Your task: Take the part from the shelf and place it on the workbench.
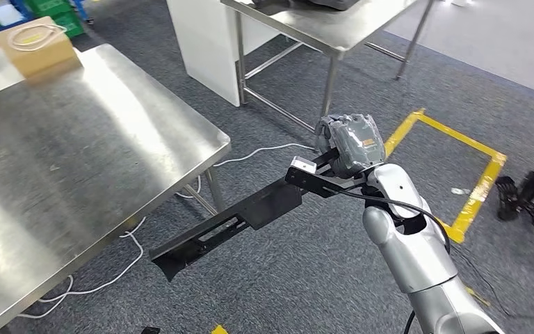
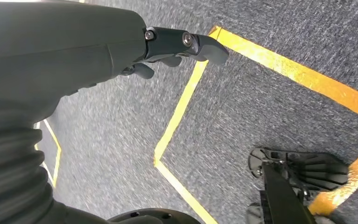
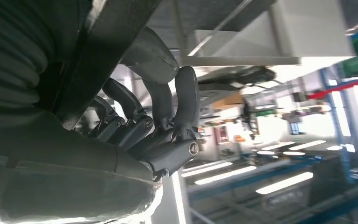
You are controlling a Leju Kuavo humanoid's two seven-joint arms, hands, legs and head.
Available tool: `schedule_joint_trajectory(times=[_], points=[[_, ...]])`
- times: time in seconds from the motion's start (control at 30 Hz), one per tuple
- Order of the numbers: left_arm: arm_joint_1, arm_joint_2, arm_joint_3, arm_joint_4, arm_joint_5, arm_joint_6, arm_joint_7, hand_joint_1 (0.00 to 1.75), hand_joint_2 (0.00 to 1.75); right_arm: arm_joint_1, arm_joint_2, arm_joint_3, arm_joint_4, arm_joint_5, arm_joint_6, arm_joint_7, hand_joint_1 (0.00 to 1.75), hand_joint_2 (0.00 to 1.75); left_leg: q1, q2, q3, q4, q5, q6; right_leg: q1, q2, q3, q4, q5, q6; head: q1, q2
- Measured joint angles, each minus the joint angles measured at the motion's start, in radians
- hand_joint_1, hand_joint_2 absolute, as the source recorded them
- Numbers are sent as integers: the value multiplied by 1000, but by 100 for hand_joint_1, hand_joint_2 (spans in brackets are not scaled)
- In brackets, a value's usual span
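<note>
My right hand (image 1: 351, 144) grips one end of a long black bracket-like part (image 1: 233, 220) and holds it out over the carpet. The part slants down to the left, its free end hanging below the edge of the steel workbench (image 1: 76, 160). From the right wrist, the fingers (image 3: 158, 116) curl around the dark bar of the part (image 3: 107, 51). My left hand (image 2: 177, 46) hangs over the carpet with its fingers stretched open and nothing in them.
A cardboard box (image 1: 38, 45) with a white cable coil sits at the workbench's far corner, a person's fingers beside it. A second steel table (image 1: 327, 28) stands ahead. White cables (image 1: 132, 257) and yellow floor tape (image 1: 459, 174) lie on the carpet.
</note>
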Motion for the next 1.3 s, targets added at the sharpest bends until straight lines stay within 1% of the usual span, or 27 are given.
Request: schedule_joint_trajectory(times=[0.03,0.07,0.13,0.17,0.23,0.3,0.33,0.37,0.4,0.43,0.5,0.57,0.6,0.67,0.73,0.8,0.87,0.9,0.93,1.0,1.03,1.1,1.13,1.17,1.2,1.23,1.3], points=[[0,0,0,0,0,0,0,0,175,0,0,0,0,0,0,0,175,175,0,-12,-2,7,-6,-8,-4,13,27,-55,23,0,0,0],[0,0,0,0,0,0,0,0,175,0,1,0,0,1,0,0,175,175,1,-23,-4,12,-12,-16,-3,22,41,-83,34,-5,-1,0],[3,2,0,0,0,0,1,0,175,-2,5,1,1,4,0,0,175,175,6,-40,-8,15,-18,-31,0,12,49,-90,37,-26,-4,0],[5,4,0,0,0,0,1,0,175,-4,7,1,1,6,0,0,175,175,8,-38,-9,19,-21,-37,0,4,52,-91,37,-34,-4,0],[9,6,0,0,1,0,1,0,175,-7,12,1,1,9,0,1,175,175,10,9,-30,65,-48,-47,-3,-13,60,-95,36,-48,-12,0],[9,6,0,0,2,0,1,0,175,-8,15,1,1,10,0,2,175,175,11,74,-91,186,-107,-57,5,-32,67,-95,31,-61,-20,0],[9,6,0,0,2,0,1,0,175,-7,15,1,2,10,0,2,175,175,14,90,-127,250,-131,-60,9,-42,70,-95,27,-64,-20,0],[9,5,0,0,3,0,1,0,175,-7,15,1,3,10,0,2,175,175,15,97,-152,290,-140,-62,13,-53,72,-95,24,-66,-21,0],[10,5,0,0,4,0,0,0,175,-6,16,2,4,10,0,2,175,175,16,99,-157,291,-128,-60,16,-63,75,-95,20,-67,-21,0],[10,5,0,0,4,0,0,0,175,-6,17,2,5,10,0,2,175,175,16,103,-140,253,-101,-57,19,-73,79,-95,16,-66,-21,0],[10,7,0,0,6,1,0,0,175,-7,19,2,5,10,0,2,175,175,9,133,-69,119,-36,-42,24,-91,90,-96,9,-63,-20,0],[9,8,0,0,6,1,-2,0,175,-8,19,2,5,10,0,2,175,175,-3,162,-26,37,-11,-25,27,-108,99,-98,2,-56,-17,0],[8,9,0,0,6,1,-2,0,175,-9,20,2,5,11,0,2,175,175,-8,162,-24,30,-12,-18,27,-117,102,-100,-1,-51,-16,0],[9,10,0,0,5,1,-3,0,175,-9,23,1,4,12,0,2,175,175,-9,141,-14,13,-8,-4,28,-130,110,-106,-6,-41,-16,0],[10,9,0,0,5,2,-4,0,175,-10,24,1,4,14,-1,1,175,175,-3,118,9,-15,4,10,29,-99,101,-72,-26,-39,-12,0],[7,7,0,0,4,2,-4,0,175,-9,22,1,4,13,-1,1,175,175,0,95,21,-28,11,18,25,-50,44,43,-71,-45,-7,0],[5,5,0,0,4,1,-4,0,175,-4,17,1,6,14,-1,1,175,175,0,67,21,-27,11,19,18,-33,-30,163,-106,-41,-5,0],[6,4,0,0,4,1,-4,0,175,-2,15,1,7,14,-1,1,175,175,1,50,21,-27,9,18,15,-31,-48,179,-101,-32,-4,0],[8,3,0,0,4,1,-4,0,175,0,14,1,7,15,-1,1,175,175,1,35,22,-25,8,15,11,-29,-44,149,-78,-21,-4,0],[9,2,0,0,4,1,-4,0,175,0,12,1,7,15,-1,1,175,175,3,6,22,-19,2,6,2,-7,10,6,-8,0,-2,0],[9,2,0,0,4,1,-4,0,175,-1,12,1,7,15,-1,1,175,175,2,-6,20,-13,-3,-1,0,8,39,-59,20,3,-2,0],[10,2,0,0,4,1,-4,0,175,-2,13,1,7,15,-1,1,175,175,2,-26,14,-6,-10,-15,3,22,66,-114,43,-6,-2,0],[12,1,0,0,4,1,-4,0,175,-2,14,1,7,15,-1,1,175,175,4,-35,11,-5,-11,-23,7,15,70,-114,45,-15,-3,0],[14,3,0,0,4,1,-4,0,175,-3,15,1,7,15,-1,1,175,175,7,-37,10,-4,-11,-28,4,6,73,-117,46,-23,-3,0],[16,4,0,0,4,2,-4,0,175,-4,17,2,7,16,-1,1,175,175,8,-20,6,6,-16,-34,2,-4,78,-121,47,-32,-4,0],[17,5,0,0,4,2,-4,0,175,-5,19,2,7,17,-1,1,175,175,9,7,-4,29,-29,-39,-2,-13,84,-126,47,-40,-6,0],[16,5,0,0,5,2,-4,0,175,-8,21,3,8,18,-1,1,175,175,10,72,-56,136,-81,-48,-1,-33,94,-131,44,-54,-9,0]])
